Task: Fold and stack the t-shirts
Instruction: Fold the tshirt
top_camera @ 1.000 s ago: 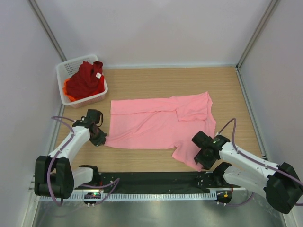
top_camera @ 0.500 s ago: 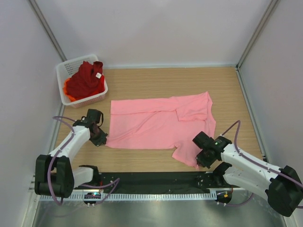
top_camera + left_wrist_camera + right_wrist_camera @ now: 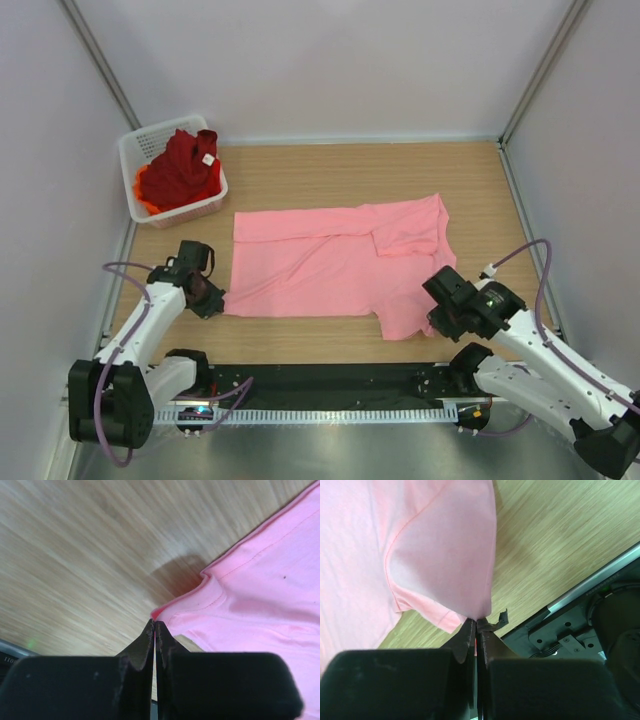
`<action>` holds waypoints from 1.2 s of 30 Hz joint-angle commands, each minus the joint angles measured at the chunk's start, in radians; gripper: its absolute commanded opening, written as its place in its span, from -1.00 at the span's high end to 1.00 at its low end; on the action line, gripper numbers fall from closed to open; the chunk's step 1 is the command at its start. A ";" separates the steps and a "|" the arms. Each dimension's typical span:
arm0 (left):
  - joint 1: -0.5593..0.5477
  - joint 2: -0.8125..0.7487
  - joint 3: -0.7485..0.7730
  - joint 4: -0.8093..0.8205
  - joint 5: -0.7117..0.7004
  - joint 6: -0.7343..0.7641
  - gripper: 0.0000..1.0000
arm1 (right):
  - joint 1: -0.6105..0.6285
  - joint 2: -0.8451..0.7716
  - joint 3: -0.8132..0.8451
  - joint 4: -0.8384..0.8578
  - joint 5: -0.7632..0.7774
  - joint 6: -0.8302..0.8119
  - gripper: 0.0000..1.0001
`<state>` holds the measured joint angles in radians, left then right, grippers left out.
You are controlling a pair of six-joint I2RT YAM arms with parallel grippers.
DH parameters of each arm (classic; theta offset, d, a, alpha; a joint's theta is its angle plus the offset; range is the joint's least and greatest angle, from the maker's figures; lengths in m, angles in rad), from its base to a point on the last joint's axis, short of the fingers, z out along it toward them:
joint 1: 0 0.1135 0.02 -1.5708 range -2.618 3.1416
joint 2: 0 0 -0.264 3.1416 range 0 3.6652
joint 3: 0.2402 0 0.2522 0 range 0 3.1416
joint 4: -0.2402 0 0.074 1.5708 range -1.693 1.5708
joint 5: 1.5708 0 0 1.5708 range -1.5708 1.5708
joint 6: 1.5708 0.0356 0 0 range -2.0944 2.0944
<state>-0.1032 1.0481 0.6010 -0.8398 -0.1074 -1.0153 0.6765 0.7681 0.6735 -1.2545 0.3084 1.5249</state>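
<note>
1. Nearest to the robot, a black strip [image 3: 330, 378] runs along the near edge of the wooden table [image 3: 350, 175], between the two arm bases.
2. The left gripper [image 3: 212, 300] is low over the table at the near left corner of the light pink t-shirt [image 3: 320, 270]. In the left wrist view its jaws are pressed together, and a thin pink edge of the hem is pinched between the tips. The cloth just beyond the tips rises in a small fold.
3. The right gripper [image 3: 435, 320] is at the near right part of the same t-shirt, where a sleeve comes toward the robot. In the right wrist view the jaws are closed on the corner of this sleeve, and the cloth hangs a little away from the wood next to the tips.
4. Between the two grippers the light pink t-shirt lies spread on the middle of the table, mostly flat, with some creases. Its far right part is folded over on itself.
5. Farther away, at the far left corner of the table, stands a white mesh basket [image 3: 150, 135], close to the pink cloth.
6. In the basket a dark red t-shirt [image 3: 182, 165] is heaped with a small white tag [image 3: 208, 158] on top. An orange t-shirt [image 3: 143, 190] shows under it at the left and near sides.
</note>
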 commanded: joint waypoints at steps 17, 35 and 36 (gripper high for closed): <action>0.003 -0.017 -0.053 -0.070 0.052 -0.095 0.99 | -0.002 -0.168 0.132 -0.313 0.213 0.069 0.98; -0.004 0.157 0.172 -0.051 0.012 0.110 0.99 | -0.305 0.260 0.314 0.050 0.089 -0.544 0.99; -0.006 0.171 0.184 -0.048 0.012 0.116 0.99 | -0.336 0.285 0.324 0.067 0.080 -0.602 0.98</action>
<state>-0.1043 1.1870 0.7399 -0.8928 -0.0700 -0.9520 0.4259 1.0195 0.9501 -1.2663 0.4313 1.1358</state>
